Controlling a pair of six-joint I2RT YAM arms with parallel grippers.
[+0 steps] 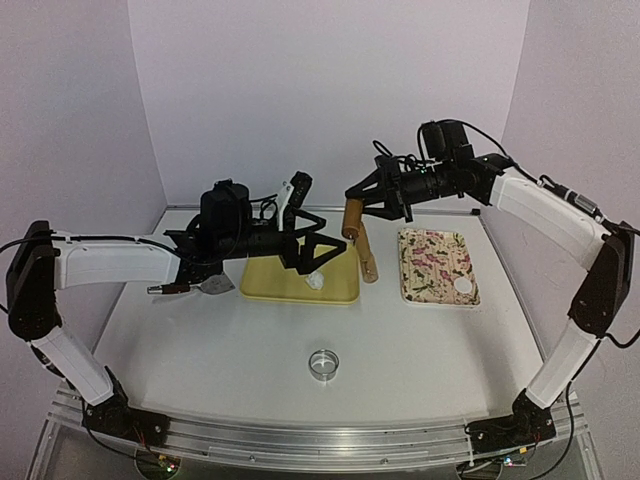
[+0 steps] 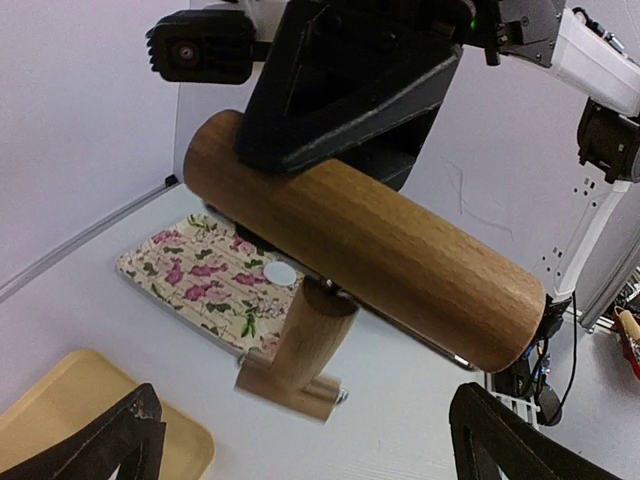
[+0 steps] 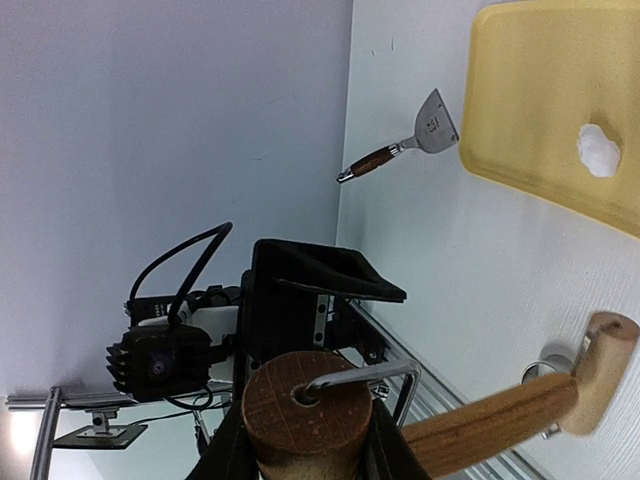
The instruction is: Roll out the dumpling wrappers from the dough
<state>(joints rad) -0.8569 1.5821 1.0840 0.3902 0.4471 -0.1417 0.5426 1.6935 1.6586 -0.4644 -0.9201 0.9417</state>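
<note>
Dough lump (image 1: 314,281) sits crumpled on yellow board (image 1: 268,284); right claw (image 1: 352,212) clamps smooth wooden roller (image 2: 400,270), left claw (image 2: 305,420) gapes.

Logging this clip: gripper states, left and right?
Left gripper: open, holding nothing.
Right gripper: closed on the brown wooden rolling pin.

Both arms reach inward, one gripper open and one gripping.
The left arm (image 1: 110,262) lies low and stretches from its elbow toward the middle; the left gripper (image 1: 318,243) has its jaws spread wide. The right arm (image 1: 545,210) rises high, bends at the elbow and reaches to the left; the right gripper (image 1: 353,207) is clamped around a roller (image 2: 370,250), held in the air.
</note>
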